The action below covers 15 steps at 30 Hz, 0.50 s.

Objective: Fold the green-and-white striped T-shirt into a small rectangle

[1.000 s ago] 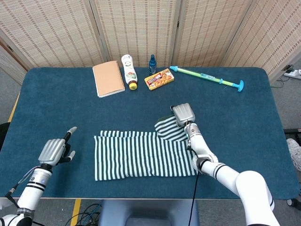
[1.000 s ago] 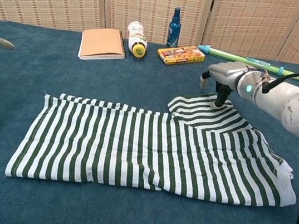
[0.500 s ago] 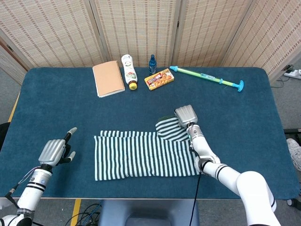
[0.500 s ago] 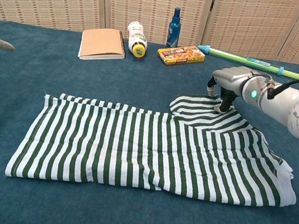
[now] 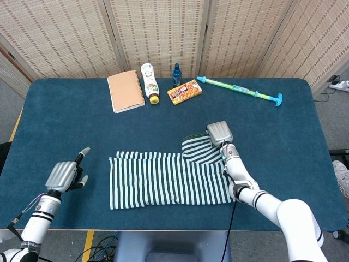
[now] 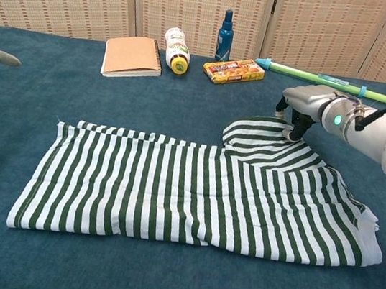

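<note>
Head view | T-shirt [image 5: 169, 179] lies as a wide band mid-counter [image 5: 305, 120] | my right hand [image 5: 219, 133] pinches its sleeve | left hand [image 5: 61, 174] loosely curled, empty | cross-folds still to do

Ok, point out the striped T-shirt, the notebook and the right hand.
striped T-shirt [image 5: 163, 180], head view, middle of the flat body.
notebook [image 5: 125, 90], head view, centre of the tan cover.
right hand [image 6: 302, 105], chest view, grey back of the hand above the sleeve.
</note>
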Each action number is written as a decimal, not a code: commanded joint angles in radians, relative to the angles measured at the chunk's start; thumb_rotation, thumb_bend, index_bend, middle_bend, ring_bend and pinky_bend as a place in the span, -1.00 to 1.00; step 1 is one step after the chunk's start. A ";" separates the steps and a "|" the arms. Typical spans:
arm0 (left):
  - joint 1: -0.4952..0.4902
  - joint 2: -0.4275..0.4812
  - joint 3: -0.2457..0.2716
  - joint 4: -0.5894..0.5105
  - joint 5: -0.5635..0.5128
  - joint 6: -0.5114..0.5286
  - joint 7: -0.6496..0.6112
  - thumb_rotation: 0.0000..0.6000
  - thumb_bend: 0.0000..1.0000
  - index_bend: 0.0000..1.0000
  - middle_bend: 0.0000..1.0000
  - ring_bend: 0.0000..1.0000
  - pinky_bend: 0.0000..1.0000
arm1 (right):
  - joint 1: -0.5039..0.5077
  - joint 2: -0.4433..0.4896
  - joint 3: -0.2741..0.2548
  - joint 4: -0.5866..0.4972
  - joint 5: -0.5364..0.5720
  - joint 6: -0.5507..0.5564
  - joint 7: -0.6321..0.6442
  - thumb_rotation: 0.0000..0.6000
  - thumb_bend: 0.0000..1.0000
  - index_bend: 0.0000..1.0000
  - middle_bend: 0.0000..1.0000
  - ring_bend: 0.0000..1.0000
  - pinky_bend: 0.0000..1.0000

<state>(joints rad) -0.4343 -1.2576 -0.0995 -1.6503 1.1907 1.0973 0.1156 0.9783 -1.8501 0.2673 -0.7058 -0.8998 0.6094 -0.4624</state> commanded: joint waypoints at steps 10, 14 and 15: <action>0.000 0.000 -0.002 -0.003 -0.008 -0.002 0.010 1.00 -0.19 -1.00 0.74 0.74 1.00 | 0.030 -0.033 0.008 0.071 -0.007 -0.036 0.018 1.00 -0.22 -0.31 0.92 1.00 1.00; 0.001 0.002 -0.001 -0.002 -0.011 -0.004 0.010 1.00 -0.19 -1.00 0.74 0.74 1.00 | 0.038 -0.050 0.008 0.099 -0.003 -0.050 0.013 1.00 -0.23 -0.35 0.92 1.00 1.00; 0.002 0.002 -0.001 -0.001 -0.012 -0.004 0.010 1.00 -0.19 -1.00 0.74 0.74 1.00 | 0.039 -0.053 0.008 0.105 -0.002 -0.052 0.011 1.00 -0.23 -0.35 0.92 1.00 1.00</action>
<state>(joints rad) -0.4321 -1.2559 -0.1004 -1.6516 1.1790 1.0936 0.1251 1.0156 -1.8998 0.2754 -0.6048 -0.9030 0.5601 -0.4496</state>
